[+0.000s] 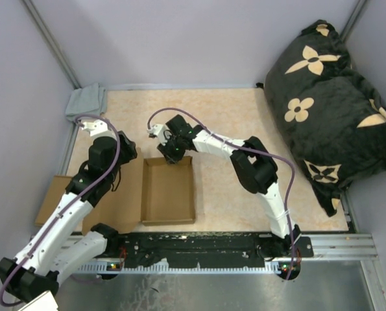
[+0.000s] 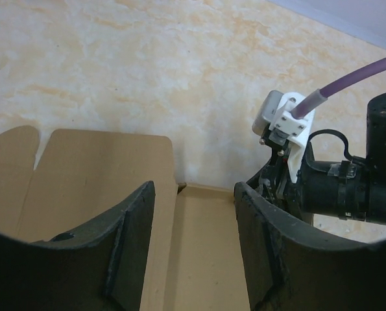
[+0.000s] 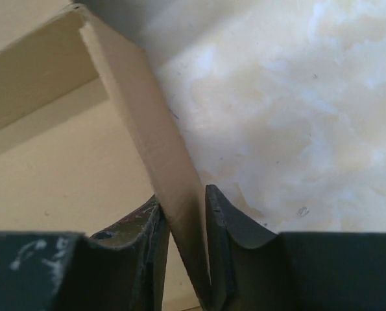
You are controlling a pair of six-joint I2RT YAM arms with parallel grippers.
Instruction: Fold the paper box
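Observation:
The paper box (image 1: 168, 194) lies as a brown cardboard tray with raised walls in the middle of the table. Its flat panel (image 2: 102, 168) spreads to the left under my left arm. My right gripper (image 1: 168, 154) is at the tray's far wall. In the right wrist view the gripper (image 3: 184, 194) is closing on that upright wall (image 3: 147, 116), one finger on each side of it. My left gripper (image 1: 129, 154) hovers over the tray's far left corner. In its own view the left gripper (image 2: 193, 194) stands open, with only cardboard below the gap.
A grey cloth (image 1: 87, 100) lies at the back left corner. A black flowered cushion (image 1: 329, 97) fills the right side. Another brown cardboard piece (image 1: 48, 202) shows at the left edge under my left arm. My right arm's wrist (image 2: 348, 188) is close to the left gripper.

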